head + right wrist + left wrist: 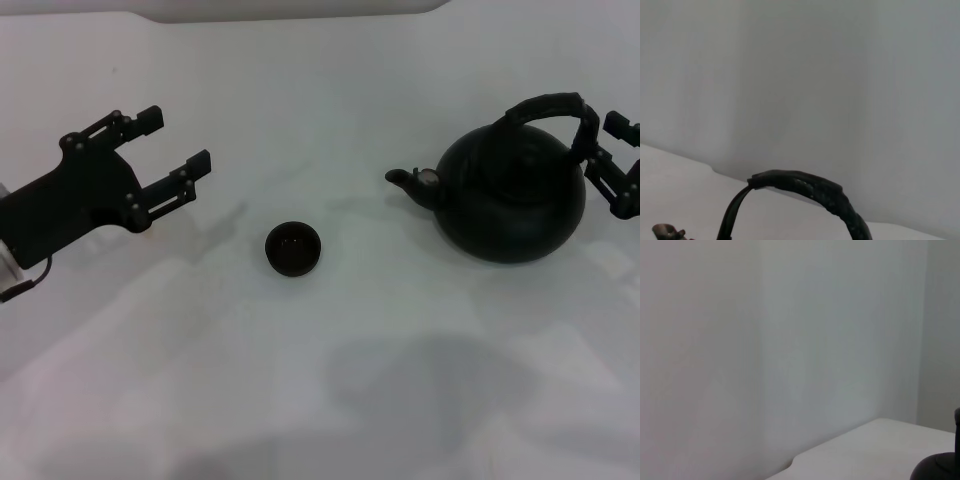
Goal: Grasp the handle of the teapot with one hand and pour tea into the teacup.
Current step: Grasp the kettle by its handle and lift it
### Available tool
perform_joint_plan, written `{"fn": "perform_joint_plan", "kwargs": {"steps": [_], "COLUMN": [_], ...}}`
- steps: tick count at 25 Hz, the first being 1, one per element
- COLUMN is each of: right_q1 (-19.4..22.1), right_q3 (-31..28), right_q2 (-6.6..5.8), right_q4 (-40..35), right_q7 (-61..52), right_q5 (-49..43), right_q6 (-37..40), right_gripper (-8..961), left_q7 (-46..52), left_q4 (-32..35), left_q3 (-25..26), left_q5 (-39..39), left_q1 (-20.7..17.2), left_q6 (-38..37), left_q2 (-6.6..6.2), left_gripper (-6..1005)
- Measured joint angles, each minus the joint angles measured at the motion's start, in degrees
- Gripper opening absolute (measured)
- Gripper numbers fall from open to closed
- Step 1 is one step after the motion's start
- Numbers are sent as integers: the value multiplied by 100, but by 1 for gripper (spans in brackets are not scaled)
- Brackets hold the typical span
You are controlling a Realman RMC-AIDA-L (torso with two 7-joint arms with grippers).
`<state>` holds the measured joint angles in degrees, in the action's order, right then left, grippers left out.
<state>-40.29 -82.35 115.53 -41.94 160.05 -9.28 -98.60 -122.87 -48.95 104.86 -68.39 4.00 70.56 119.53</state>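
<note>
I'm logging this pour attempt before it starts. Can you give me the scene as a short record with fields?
teapot: upright on the table's right side, spout toward the teacup
handle: arched over the lid, not gripped
teacup: centre, apart from the teapot
right gripper: open, just right of the teapot
left gripper: open, left of the teacup

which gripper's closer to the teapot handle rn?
Right. The right gripper sits just beside the thick black arched handle of the round matte-black teapot. The left gripper hovers open far across the table, beyond the small dark teacup.
</note>
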Motion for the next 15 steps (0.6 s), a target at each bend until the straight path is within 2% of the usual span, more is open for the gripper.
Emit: {"fn": "perform_joint_plan", "kwargs": {"steps": [7,12,15], "right_q1": [136,213,214], "right_q3": [-59,-5,18], "right_q2": [11,21,22], "right_q4": [265,573,730], "right_q7": [8,0,-11], "right_q5": [14,-22,-135], "right_q6": [38,215,301], "right_gripper": [391,248,251], "left_q7": [0,0,0], "left_q4": [0,0,0], "left_q3": [5,8,8], "left_q5": [0,6,7], "left_q1": [36,16,-6], "left_q6": [-5,-2,0], "left_q2": [0,0,0], "left_gripper": [744,743,743]}}
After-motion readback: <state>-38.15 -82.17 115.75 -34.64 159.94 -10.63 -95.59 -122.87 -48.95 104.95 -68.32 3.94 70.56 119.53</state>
